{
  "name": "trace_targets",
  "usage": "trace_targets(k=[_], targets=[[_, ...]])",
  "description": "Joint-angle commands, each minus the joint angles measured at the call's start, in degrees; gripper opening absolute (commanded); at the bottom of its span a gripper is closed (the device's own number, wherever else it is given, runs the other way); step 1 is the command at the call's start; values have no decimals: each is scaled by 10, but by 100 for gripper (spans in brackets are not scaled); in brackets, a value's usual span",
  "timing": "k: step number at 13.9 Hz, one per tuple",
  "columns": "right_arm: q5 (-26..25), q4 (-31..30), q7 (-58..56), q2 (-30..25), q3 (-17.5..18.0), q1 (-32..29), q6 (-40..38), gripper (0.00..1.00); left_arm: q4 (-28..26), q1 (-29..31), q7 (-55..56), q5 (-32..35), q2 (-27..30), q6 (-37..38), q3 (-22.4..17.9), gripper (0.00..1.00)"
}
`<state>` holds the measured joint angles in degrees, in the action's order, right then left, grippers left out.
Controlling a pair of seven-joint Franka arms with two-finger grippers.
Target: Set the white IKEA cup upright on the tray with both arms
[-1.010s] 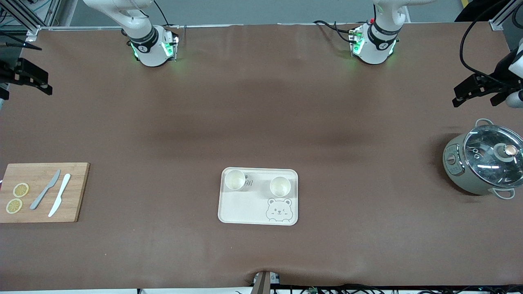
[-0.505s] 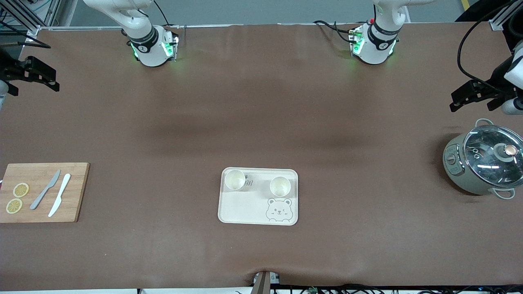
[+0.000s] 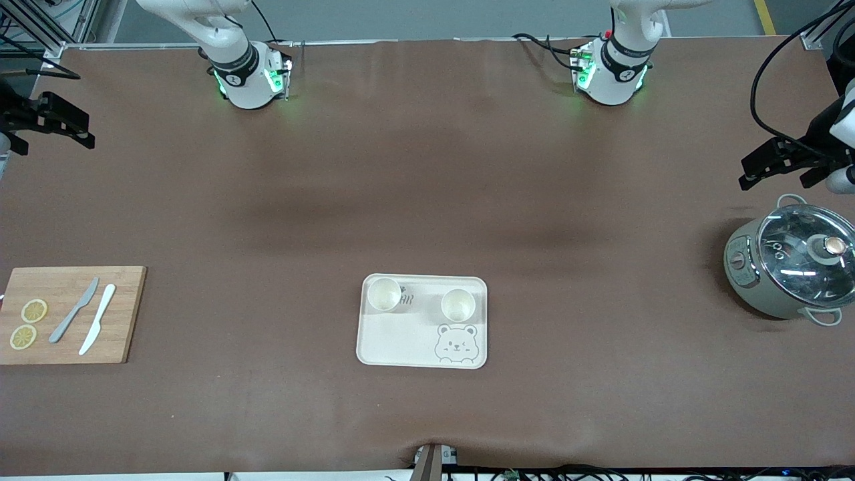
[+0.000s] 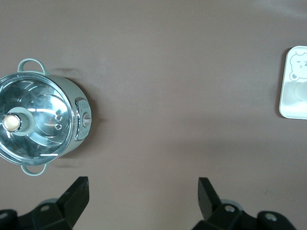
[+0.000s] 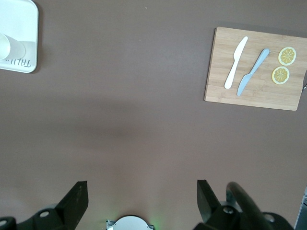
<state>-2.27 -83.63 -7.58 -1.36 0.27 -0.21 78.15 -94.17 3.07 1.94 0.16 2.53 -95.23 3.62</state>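
The cream tray [image 3: 394, 341] with the grey bear drawing lies on the brown table, nearer the front camera than both arm bases. Two white cups [image 3: 384, 294] [image 3: 458, 305] stand upright on it, mouths up. My left gripper [image 3: 746, 172] is open and empty, up in the air at the left arm's end of the table, beside the pot; in the left wrist view [image 4: 142, 191] only bare table lies between its fingers. My right gripper [image 3: 85, 131] is open and empty, over the right arm's end of the table [image 5: 141, 194]. The tray's edge shows in both wrist views [image 4: 293, 96] [image 5: 24, 19].
A grey-green pot with a glass lid [image 3: 791, 264] [image 4: 41, 123] stands at the left arm's end. A wooden cutting board [image 3: 70, 334] [image 5: 254, 91] with two knives and two lemon slices lies at the right arm's end. The right arm's base [image 5: 129, 224] shows below its fingers.
Both grippers have shifted only slightly in the air near the table's ends. The cups and the tray have not moved.
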Motion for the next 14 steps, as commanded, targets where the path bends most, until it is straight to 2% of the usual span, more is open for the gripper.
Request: trace_targets(k=[1,14], targets=[[-1,-21,-5,-20,8,-10,9,100,13,8,-16,-6,-4,1,2,100],[-1,-17,-5,-16,10,-8,9,100,14,16,-16,-7,-15,-21,2,100]])
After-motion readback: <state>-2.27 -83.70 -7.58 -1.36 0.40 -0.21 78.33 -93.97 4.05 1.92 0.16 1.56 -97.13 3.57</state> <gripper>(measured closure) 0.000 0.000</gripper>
